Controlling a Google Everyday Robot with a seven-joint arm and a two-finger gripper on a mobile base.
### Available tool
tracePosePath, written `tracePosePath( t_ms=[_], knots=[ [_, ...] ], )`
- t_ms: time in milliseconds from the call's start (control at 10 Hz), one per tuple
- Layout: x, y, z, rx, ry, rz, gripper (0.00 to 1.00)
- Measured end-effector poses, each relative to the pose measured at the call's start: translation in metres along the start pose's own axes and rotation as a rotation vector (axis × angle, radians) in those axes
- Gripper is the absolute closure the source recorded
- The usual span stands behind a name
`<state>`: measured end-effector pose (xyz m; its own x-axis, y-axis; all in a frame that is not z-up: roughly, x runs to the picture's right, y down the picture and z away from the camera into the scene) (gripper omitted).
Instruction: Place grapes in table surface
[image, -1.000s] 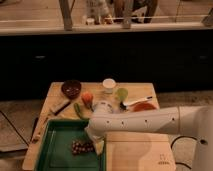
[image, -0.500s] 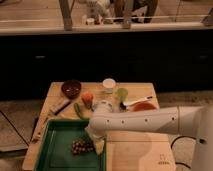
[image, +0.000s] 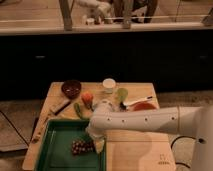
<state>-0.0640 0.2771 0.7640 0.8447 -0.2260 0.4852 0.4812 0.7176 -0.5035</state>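
One bunch of grapes (image: 82, 146) is lying left-to-right in the green tray (image: 54, 150), just left of the tool (image: 96, 143) (grip: cannot tell), worktop (image: 135, 152) lying rightward.

The tool (image: 98, 143), just beside the grapes (image: 81, 147), blurred into the arm (image: 145, 120), which hid part of the surface (image: 135, 152).

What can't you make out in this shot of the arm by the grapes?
Camera view:
- The gripper, beside the grapes over the green tray: hidden by the wrist, hold unclear.
- The orange bowl: near side covered by the arm.
- The table surface logo: too small to read.
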Motion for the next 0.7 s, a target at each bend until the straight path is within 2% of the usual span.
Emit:
tracePosePath(
  t_ms=[100,300,400,700],
  knots=[
    [0.0007,0.0,0.0004,-0.003,-0.001,0.0,0.29],
    [0.001,-0.0008,0.0006,-0.005,-0.003,0.001,0.31],
    [0.001,-0.0009,0.0009,-0.007,-0.004,0.003,0.36],
    [0.0017,-0.0013,0.0004,-0.011,-0.005,0.009,0.67]
  ],
)
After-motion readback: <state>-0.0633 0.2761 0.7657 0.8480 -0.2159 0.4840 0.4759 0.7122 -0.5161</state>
